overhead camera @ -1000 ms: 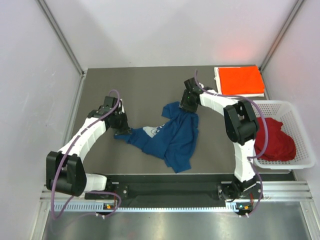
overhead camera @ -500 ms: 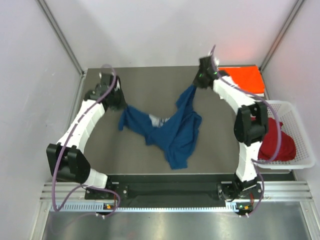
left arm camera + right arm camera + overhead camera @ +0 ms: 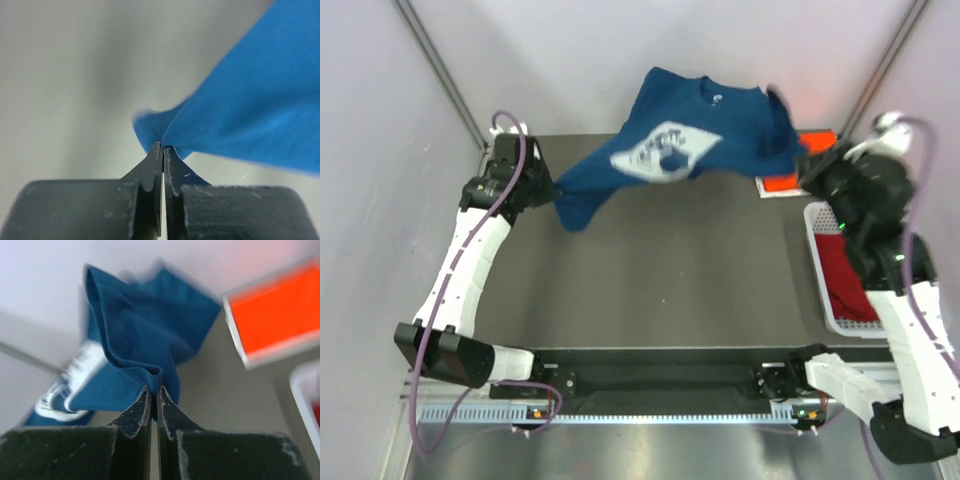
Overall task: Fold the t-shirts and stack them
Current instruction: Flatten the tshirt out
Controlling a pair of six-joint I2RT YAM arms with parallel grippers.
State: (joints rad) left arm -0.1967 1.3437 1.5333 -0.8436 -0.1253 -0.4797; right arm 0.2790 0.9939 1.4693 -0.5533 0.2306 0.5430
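The navy blue t-shirt (image 3: 670, 140) with a white chest print hangs stretched in the air over the back of the table, held between both arms. My left gripper (image 3: 548, 192) is shut on its left corner; the cloth (image 3: 240, 115) shows pinched at the fingertips. My right gripper (image 3: 800, 165) is shut on its right edge; the bunched cloth (image 3: 145, 335) shows there. A folded orange-red t-shirt (image 3: 790, 165) lies at the back right, also in the right wrist view (image 3: 275, 315). A dark red t-shirt (image 3: 840, 280) lies in the white basket (image 3: 817, 262).
The grey table top (image 3: 670, 270) lies below the lifted shirt. The white lattice basket stands at the right edge, partly hidden by my right arm. Pale walls enclose the table on three sides.
Both arms have lifted the navy shirt off the table and spread it wide in the air. The left gripper moved back and left, the right gripper moved right and up.
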